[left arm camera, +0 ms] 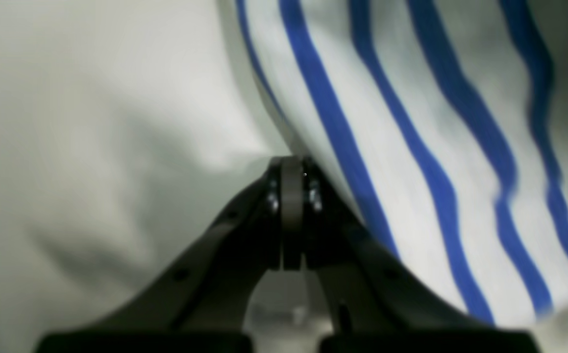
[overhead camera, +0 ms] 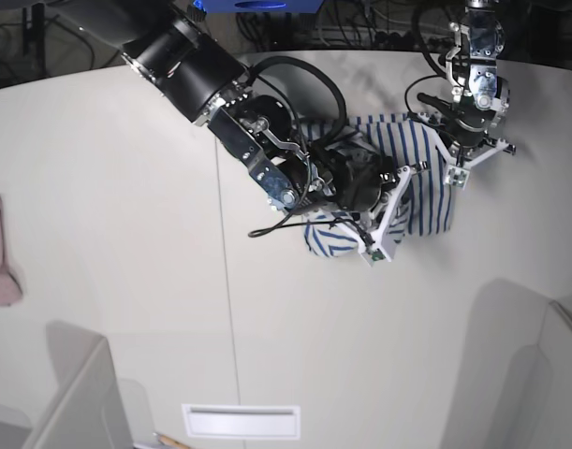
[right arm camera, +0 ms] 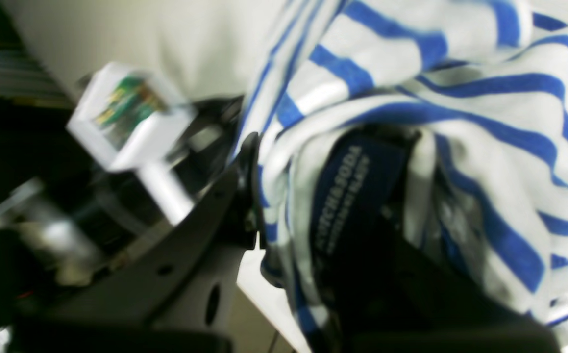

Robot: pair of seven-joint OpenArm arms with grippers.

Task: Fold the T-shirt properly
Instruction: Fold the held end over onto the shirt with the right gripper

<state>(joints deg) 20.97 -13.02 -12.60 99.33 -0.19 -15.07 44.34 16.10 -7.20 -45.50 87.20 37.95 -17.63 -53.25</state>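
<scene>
Dark fingers of the left gripper fill the bottom of its wrist view, pressed flat together; the striped edge of the T-shirt drapes over their right side, though whether cloth is actually pinched between them I cannot tell; in the other wrist view the right gripper is clenched on a bunched fold of the same shirt, right beside its dark blue tag. From the base view the T-shirt lies on the pale surface between the two arms, its left part bunched, its right part a flat, straight-edged panel; the right gripper is buried in the shirt's lower left part, the left gripper sits at the shirt's upper right edge.

Judged from this, the folding is well along; the right part is already a neat, flat, roughly rectangular panel, and the cloth probably needs no spreading out before the next fold can be made.

Count: one striped T-shirt; one tag; two grippers; one small pink cloth, lying well away from the shirt at the surface's far left edge.
</scene>
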